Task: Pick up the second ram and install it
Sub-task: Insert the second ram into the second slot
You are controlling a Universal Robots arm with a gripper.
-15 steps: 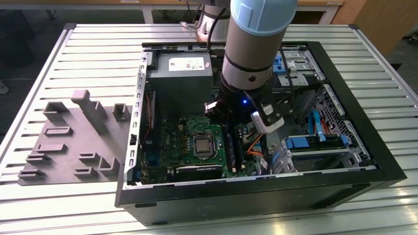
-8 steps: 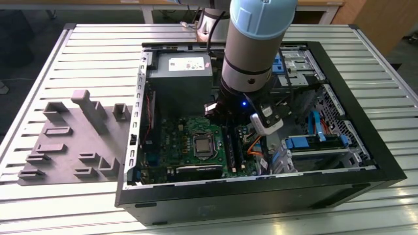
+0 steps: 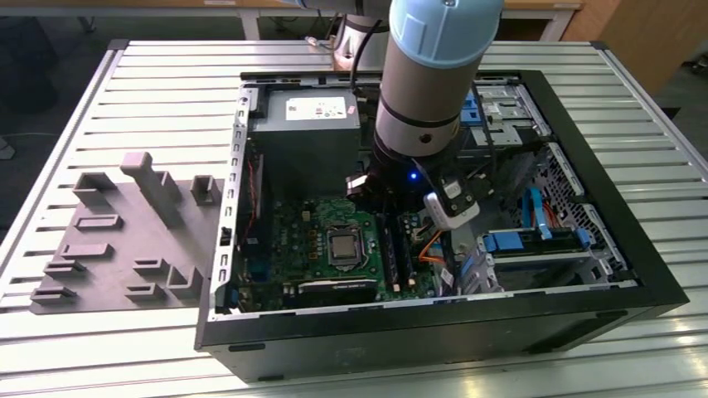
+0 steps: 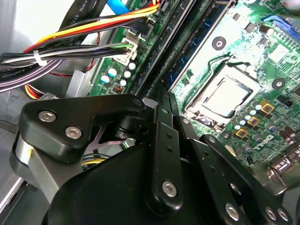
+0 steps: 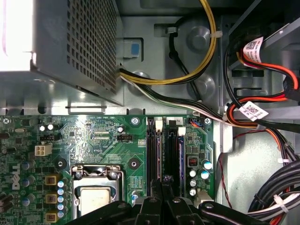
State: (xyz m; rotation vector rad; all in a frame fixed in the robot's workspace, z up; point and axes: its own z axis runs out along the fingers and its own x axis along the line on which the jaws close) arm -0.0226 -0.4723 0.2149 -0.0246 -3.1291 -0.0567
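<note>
I've got the black linkage gripper [image 5: 164, 187] down over the long black memory slots [image 5: 165, 145]; fingers look pinched together, but whether they hold the dark-blue ram stick I can't tell. I'd square up with the slot and press evenly on the green motherboard [image 5: 93, 140].

An open computer case [image 3: 443, 327] is lying on a slatted table [image 3: 166, 75], and a grey holder tray [image 3: 122, 240] is resting beside it toward the exterior view's left. Inside the case, a grey power supply [image 3: 304, 133] is sitting next to the green motherboard [image 3: 321, 249], whose processor socket [image 5: 96, 192] is showing in both wrist views. Yellow, red and black cables [image 5: 206, 51] are running from the supply past the black memory slots [image 5: 152, 150].
</note>
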